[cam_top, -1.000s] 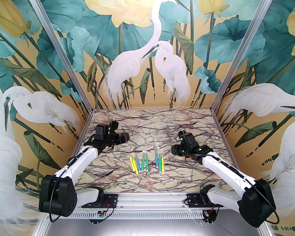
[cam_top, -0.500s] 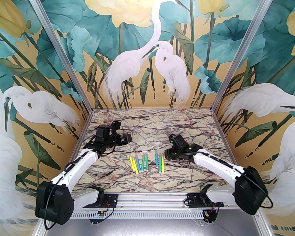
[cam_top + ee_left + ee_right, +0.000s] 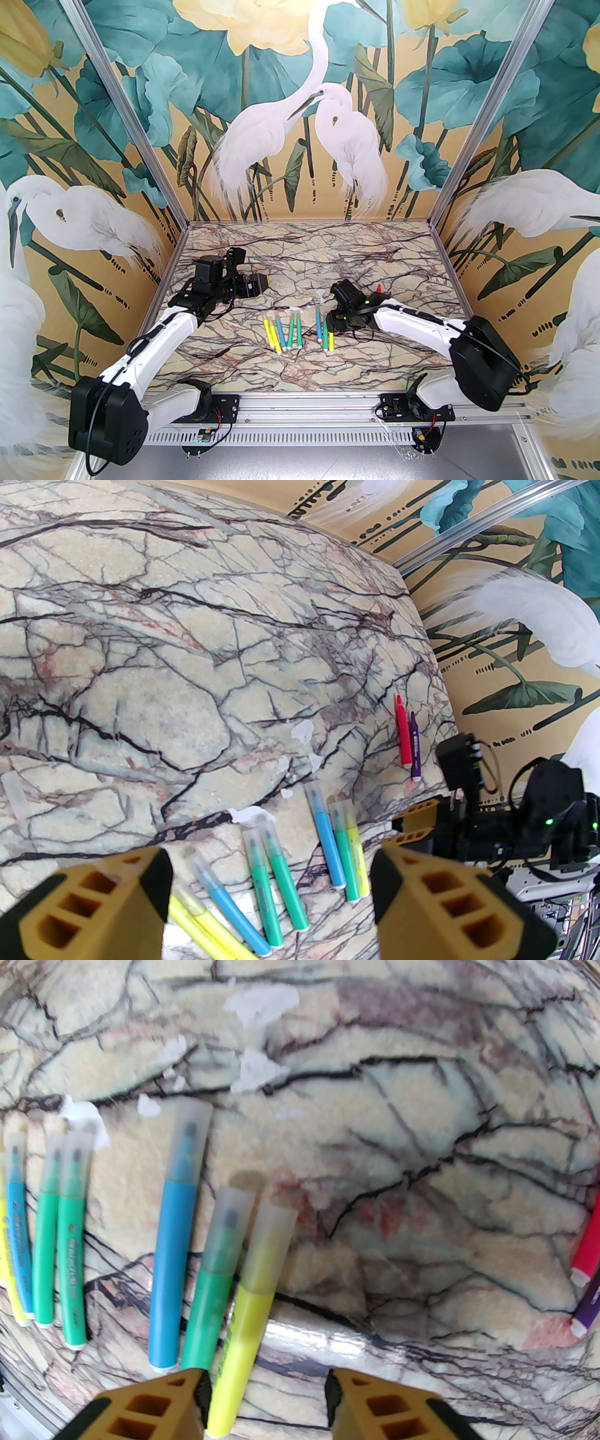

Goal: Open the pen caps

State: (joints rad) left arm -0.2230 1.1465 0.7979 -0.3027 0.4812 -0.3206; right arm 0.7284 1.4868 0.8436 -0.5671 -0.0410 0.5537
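— On the marble-print tabletop (image 3: pixel 398 262), where are the short bright marker pens (image 3: pixel 171 1264)?
— Mid-table, two rows, each tip inside one of the colourless see-through plastic caps (image 3: pixel 191 1140)
— And the right gripper (image 3: pixel 265 1382)?
— Jaws parted astride the yellow pen's (image 3: pixel 246 1316) butt end, not clamped
— The left gripper (image 3: pixel 269 869)?
— Spread wide, empty, left of the rows; an uncapped pink pen (image 3: pixel 402 737) and purple pen (image 3: pixel 414 748) lie at right

Frosted plastic pen caps (image 3: pixel 190 1143); veined marble-look table (image 3: pixel 422 1100) (faintly glossy).

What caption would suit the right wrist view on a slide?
Open jaws frame a capped yellow pen lying beside a green pen and a blue pen, both capped, on the marble table.
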